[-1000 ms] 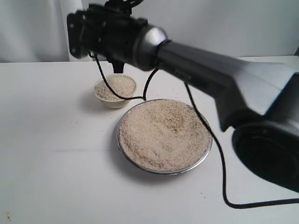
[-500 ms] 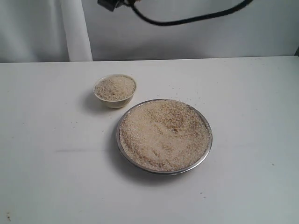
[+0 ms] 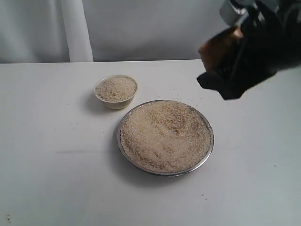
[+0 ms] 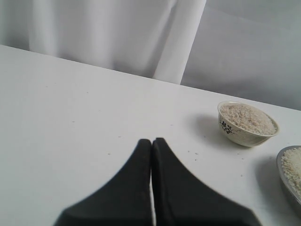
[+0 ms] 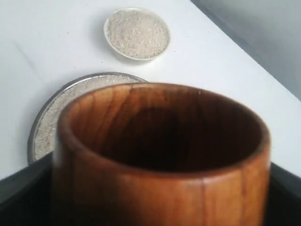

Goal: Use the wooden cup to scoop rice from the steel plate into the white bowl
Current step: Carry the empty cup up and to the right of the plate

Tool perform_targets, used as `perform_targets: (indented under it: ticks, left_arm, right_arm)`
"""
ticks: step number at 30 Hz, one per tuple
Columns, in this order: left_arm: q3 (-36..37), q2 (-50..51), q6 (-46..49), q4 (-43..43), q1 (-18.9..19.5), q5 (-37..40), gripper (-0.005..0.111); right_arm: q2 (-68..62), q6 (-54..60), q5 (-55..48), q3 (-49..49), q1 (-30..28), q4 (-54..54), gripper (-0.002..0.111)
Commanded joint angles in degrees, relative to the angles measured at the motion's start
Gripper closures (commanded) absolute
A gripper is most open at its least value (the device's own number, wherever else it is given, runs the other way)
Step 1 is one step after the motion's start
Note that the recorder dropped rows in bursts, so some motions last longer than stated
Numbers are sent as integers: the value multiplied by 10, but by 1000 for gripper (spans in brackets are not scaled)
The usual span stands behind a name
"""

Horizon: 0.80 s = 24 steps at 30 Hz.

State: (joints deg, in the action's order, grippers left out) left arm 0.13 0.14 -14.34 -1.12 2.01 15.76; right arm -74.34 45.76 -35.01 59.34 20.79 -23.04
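Note:
The steel plate [image 3: 118,141] lies mid-table, heaped with rice [image 3: 164,134]. Behind it to the left stands the white bowl [image 3: 115,103], which also holds rice. My right gripper [image 3: 228,66] hangs blurred in the air above and to the right of the plate, shut on the wooden cup [image 3: 220,44]. The right wrist view is filled by the cup [image 5: 160,183], whose inside is dark with no rice showing, and beyond it are the plate [image 5: 47,109] and the bowl [image 5: 107,38]. My left gripper [image 4: 152,141] is shut on nothing, low over bare table, left of the bowl [image 4: 244,135].
A white curtain [image 3: 75,28] and a grey wall back the white table [image 3: 47,179]. Stray grains dot the tabletop around the dishes. The plate's rim [image 4: 288,181] just enters the left wrist view. The left gripper does not show in the exterior view.
The right arm, stretched over the bowl a second ago, swung aside and now shows at the upper right with the cup. Bowl and plate have not moved.

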Motion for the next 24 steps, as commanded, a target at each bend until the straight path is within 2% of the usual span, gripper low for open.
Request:
perform_targets:
  ticks: [1, 2, 5, 14, 24]
  left_arm:
    - [-1, -1, -2, 1, -3, -5, 107]
    - [-1, -1, -2, 1, -3, -5, 107]
    - [-1, -1, -2, 1, -3, -5, 107]
    - [-1, -1, -2, 1, -3, -5, 107]
    - [-1, -1, -2, 1, -3, -5, 107]
  right_arm:
    - [14, 192, 221, -155, -61, -304, 108]
    - [11, 235, 249, -182, -63, -361, 108]
    - [-9, 300, 330, -236, -63, -433, 108]
    - [-76, 290, 401, -246, -63, -401, 108]
    - [-85, 260, 399, -246, -59, -387, 108]
